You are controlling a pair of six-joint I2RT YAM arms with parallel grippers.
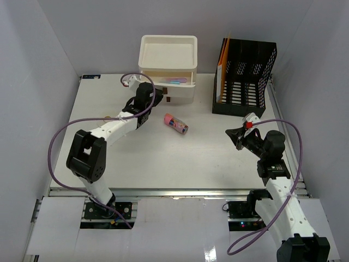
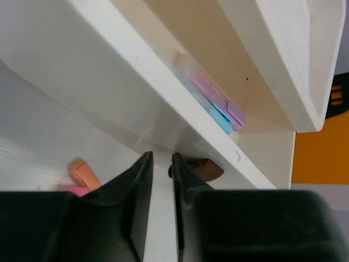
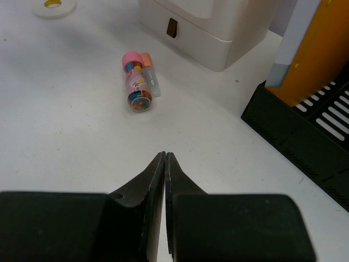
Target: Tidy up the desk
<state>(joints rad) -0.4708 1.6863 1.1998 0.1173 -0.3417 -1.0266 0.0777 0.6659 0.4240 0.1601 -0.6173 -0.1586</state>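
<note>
Step in hand: judging by the pose, the left hand (image 2: 161,158) is working at the front of the drawer unit (image 1: 182,95), probably going for the brown pull (image 2: 199,169) on the open drawer.
Doing it well: the pull is sitting slightly toward 3 o'clock of the fingertips in the left wrist view, so the hand is needing a small shift that way before closing. Any draw should be running straight out toward 6 o'clock, low and level, so the light unit is not sliding across the desk (image 1: 207,158).
Left hand: its fingers are standing a slim gap apart and gripping nothing, with bare desk showing between them. Whether the tips are touching the unit I cannot tell.
Right hand: the right hand (image 3: 164,155) is waiting fully closed and empty at about 4 o'clock on the desk, pointing toward the centre.
Desk: it is filling the whole floor of the enclosure, carrying the unit at 12 o'clock and a black file rack (image 1: 245,82) at 1 o'clock.
Loose things: a pink tube (image 3: 136,82) is lying near the centre with an orange-capped piece (image 3: 150,76) touching it.
Open drawer: it is standing partly out, showing pink and blue slips (image 2: 210,98).
</note>
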